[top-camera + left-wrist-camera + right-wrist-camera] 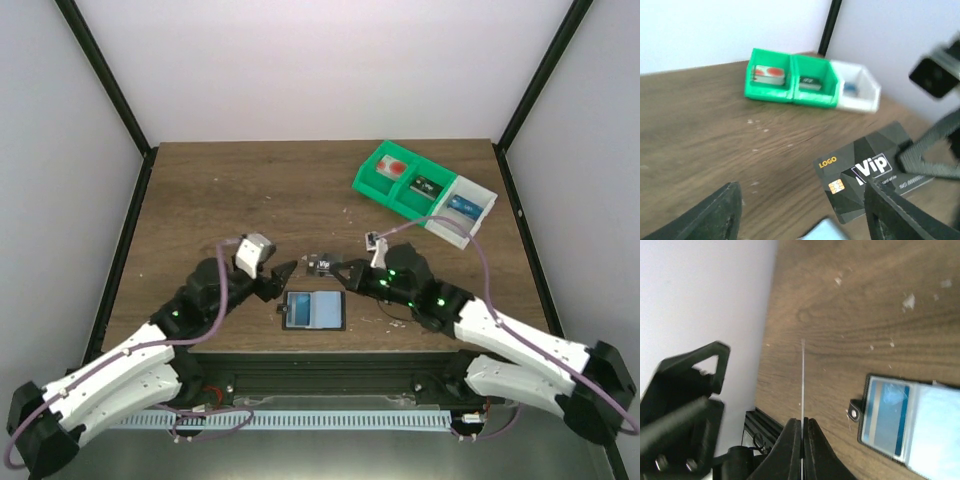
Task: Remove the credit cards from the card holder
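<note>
The black card [867, 175] reads "LOGO" in yellow and "Vip" in white; its numbers are blurred.

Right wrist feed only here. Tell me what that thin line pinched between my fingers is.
Observer: A black card printed "Vip", seen flat-on in the left wrist view. Your right fingers grip one end.
Operator: Report the left arm's fingers.
Observer: The left fingers stand wide apart, gripping nothing.
Operator: Name what's across the table.
Observer: Green and white trays sit at the far right, with an item in each compartment.
</note>
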Controlling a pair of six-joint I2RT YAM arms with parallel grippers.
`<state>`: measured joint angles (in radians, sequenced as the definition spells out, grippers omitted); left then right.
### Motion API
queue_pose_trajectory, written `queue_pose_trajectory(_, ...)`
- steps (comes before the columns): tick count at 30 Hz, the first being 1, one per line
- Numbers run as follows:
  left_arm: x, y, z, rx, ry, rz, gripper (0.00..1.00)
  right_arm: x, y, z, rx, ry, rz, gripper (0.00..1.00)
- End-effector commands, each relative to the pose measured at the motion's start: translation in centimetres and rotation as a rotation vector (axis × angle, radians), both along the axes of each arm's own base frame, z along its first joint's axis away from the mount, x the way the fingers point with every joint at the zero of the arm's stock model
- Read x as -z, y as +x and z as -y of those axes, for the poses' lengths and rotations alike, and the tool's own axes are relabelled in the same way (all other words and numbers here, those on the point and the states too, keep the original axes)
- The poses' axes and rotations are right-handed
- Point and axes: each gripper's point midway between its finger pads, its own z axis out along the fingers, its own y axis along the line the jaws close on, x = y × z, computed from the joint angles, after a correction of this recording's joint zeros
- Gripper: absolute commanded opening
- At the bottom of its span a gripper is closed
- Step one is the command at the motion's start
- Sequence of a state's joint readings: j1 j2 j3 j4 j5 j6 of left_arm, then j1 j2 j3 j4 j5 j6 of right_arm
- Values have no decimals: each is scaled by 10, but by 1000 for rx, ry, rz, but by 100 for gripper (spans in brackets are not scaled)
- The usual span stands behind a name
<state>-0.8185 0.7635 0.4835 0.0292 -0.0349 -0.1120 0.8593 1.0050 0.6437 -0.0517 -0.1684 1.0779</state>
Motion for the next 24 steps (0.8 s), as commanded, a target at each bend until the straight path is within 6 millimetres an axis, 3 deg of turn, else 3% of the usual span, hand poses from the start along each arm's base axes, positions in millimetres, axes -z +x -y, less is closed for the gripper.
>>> queue_pose_trajectory(1,-38,-23,6,109,-417,-294,71,-67,-11,15,-53,128,401,0)
queue_pose_trajectory(7,-56,-54,30,347,-579,-470,72,-103,-45,26,-145,274,544,0)
queue_pose_trajectory(11,-54,-66,38,439,-650,-576,71,-115,-61,22,-222,346,550,1)
queue_pose_trajectory(15,-52,-73,37,487,-718,-617,66,-112,-67,15,-283,358,525,1)
queue_pose_trajectory(19,-56,-74,36,498,-749,-615,55,-105,-69,9,-318,347,510,0)
queue_pose_trajectory(22,-59,-72,36,491,-767,-616,53,-102,-70,7,-336,345,500,1)
queue_pose_trajectory(24,-62,-71,36,497,-775,-613,57,-97,-69,6,-336,330,484,1)
